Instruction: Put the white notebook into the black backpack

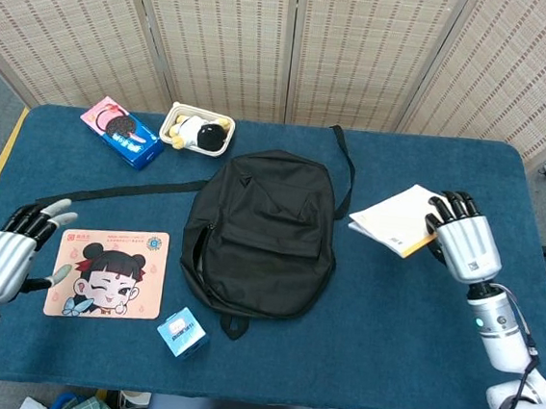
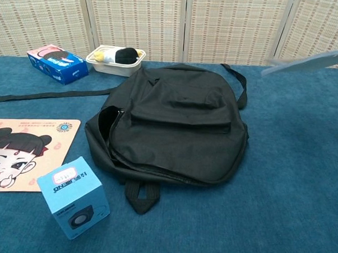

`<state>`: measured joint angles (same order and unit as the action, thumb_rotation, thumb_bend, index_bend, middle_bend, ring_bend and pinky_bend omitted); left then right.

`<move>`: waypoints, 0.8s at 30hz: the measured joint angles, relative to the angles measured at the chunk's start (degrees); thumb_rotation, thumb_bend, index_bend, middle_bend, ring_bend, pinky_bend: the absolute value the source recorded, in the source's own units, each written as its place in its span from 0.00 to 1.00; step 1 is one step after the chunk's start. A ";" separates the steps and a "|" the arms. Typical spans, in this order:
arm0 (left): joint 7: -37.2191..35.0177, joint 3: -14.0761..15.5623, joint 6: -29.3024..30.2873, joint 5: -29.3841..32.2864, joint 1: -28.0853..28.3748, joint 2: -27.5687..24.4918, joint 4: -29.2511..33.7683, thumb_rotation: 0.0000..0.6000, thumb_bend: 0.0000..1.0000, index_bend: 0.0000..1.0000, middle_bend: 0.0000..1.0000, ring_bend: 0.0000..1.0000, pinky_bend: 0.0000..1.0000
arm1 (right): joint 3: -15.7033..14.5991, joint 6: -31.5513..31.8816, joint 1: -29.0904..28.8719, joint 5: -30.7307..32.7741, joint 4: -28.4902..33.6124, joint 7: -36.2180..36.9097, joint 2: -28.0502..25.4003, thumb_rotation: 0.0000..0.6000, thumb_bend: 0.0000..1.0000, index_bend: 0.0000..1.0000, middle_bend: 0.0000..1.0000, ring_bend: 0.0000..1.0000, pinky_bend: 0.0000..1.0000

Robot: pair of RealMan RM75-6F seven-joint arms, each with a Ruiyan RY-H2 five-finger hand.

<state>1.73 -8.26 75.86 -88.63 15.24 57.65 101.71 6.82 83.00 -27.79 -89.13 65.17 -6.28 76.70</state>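
The right robot hand (image 1: 463, 244) grips the notebook (image 1: 398, 219) by its right edge, fingers curled over the top; the thin, flat white book with a yellow edge hangs in the air, clear of the worktop (image 1: 417, 315), to the right of the backpack (image 1: 262, 233) and apart from it. In the chest view the notebook (image 2: 307, 62) shows as a pale blurred sliver at the upper right, above the blue cloth. The backpack is soft black fabric, rounded, lying flat in the middle, its side seam gaping on the left and 1 long strap (image 1: 119, 194) trailing left. The left robot hand (image 1: 12, 255) holds nothing, fingers spread, at the worktop's left edge just beside a flat rectangular cartoon mat (image 1: 108, 272). A small blue box (image 1: 182, 332) stands near the front edge below the backpack. At the back left lie a blue and pink cookie pack (image 1: 120, 132) and a white tray (image 1: 198, 131). Bare blue cloth lies open right of the backpack and along the front.
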 measured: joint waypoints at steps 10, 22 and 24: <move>-9.88 -0.40 -9.23 -9.27 12.17 2.36 -1.56 1.00 0.26 0.31 0.24 0.25 0.22 | 1.55 5.59 5.36 0.91 11.08 -5.02 -9.79 1.00 0.52 0.62 0.34 0.22 0.23; -4.43 -0.60 -24.62 -10.06 25.27 11.82 -4.50 1.00 0.26 0.24 0.23 0.23 0.26 | 1.80 6.49 7.72 0.99 12.57 -5.42 -11.20 1.00 0.52 0.62 0.34 0.22 0.23; -1.51 -0.77 -26.66 -8.74 26.75 13.71 -5.08 1.00 0.26 0.24 0.22 0.22 0.26 | 1.79 6.42 7.86 0.89 12.32 -5.17 -11.08 1.00 0.52 0.62 0.34 0.22 0.23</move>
<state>0.21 -9.03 49.21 -97.37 41.99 71.36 96.62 8.61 89.43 -19.93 -88.24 77.50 -11.46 65.62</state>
